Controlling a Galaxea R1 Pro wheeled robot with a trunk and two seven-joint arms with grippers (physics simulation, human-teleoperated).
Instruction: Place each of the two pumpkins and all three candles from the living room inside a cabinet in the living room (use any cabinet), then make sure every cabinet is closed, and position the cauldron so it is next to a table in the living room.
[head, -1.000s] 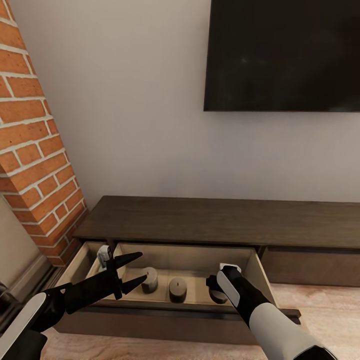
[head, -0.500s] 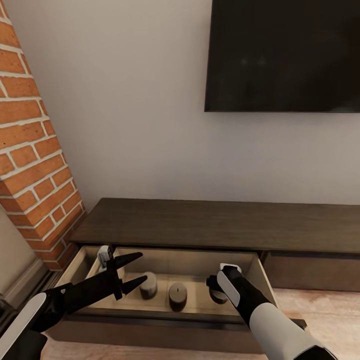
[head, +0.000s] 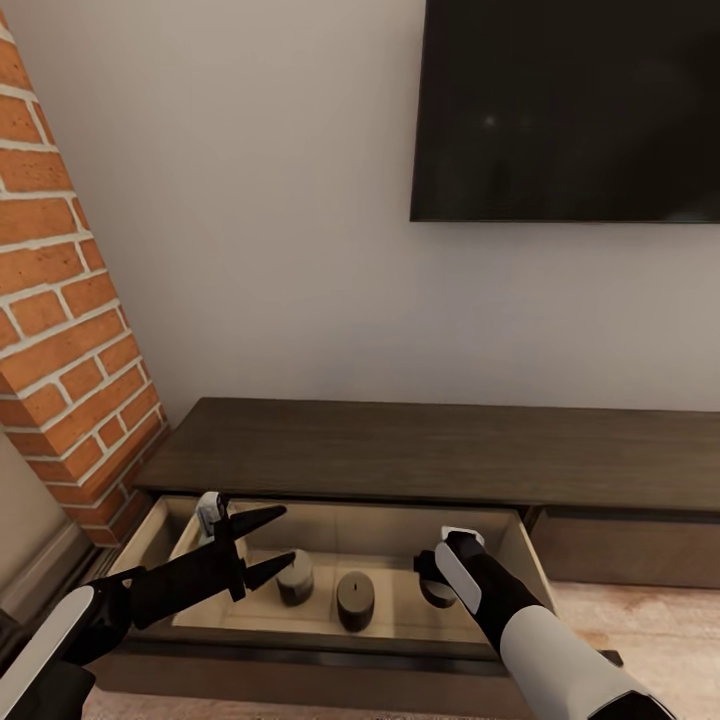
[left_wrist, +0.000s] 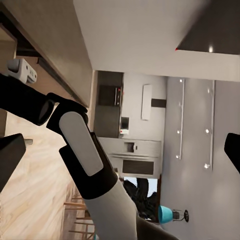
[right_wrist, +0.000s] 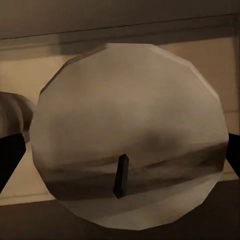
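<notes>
Three candles sit in our open cabinet (head: 420, 450) drawer; the third candle (head: 437, 592), at 3 o'clock, is flanked by our right pincer (head: 432, 578), grip unclear. Over the last second little shifted. Left pincer (head: 283, 540) gapes, empty.

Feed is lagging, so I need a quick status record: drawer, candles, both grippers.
cabinet: left drawer open
candles: two loose in the drawer; third at the right gripper
left gripper: open, empty, above the drawer
right gripper: over the drawer, fingers either side of the third candle; grip unclear
</notes>
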